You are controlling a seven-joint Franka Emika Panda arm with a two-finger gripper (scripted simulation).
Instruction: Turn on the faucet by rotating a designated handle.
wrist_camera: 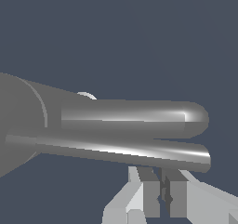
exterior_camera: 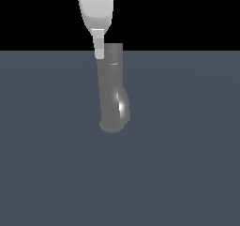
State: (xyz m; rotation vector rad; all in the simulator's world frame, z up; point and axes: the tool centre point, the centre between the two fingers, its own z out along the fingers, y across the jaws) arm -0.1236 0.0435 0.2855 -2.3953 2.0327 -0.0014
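Observation:
The faucet [exterior_camera: 111,91] is a glossy grey upright cylinder whose curved spout ends in a round mouth near the floor. In the wrist view the faucet [wrist_camera: 125,117] runs across the picture, with the handle [wrist_camera: 121,148], a slimmer bright rod, lying alongside the spout. My white gripper [exterior_camera: 99,50] hangs at the faucet's top, on its side toward the exterior view's left. The gripper [wrist_camera: 163,175] sits just beside the handle's outer part, its fingers [wrist_camera: 148,193] slightly apart with a narrow gap between them. I cannot make out the handle in the exterior view.
A flat dark blue-grey floor [exterior_camera: 187,164] spreads all around the faucet. Behind it the background is black. No other objects show.

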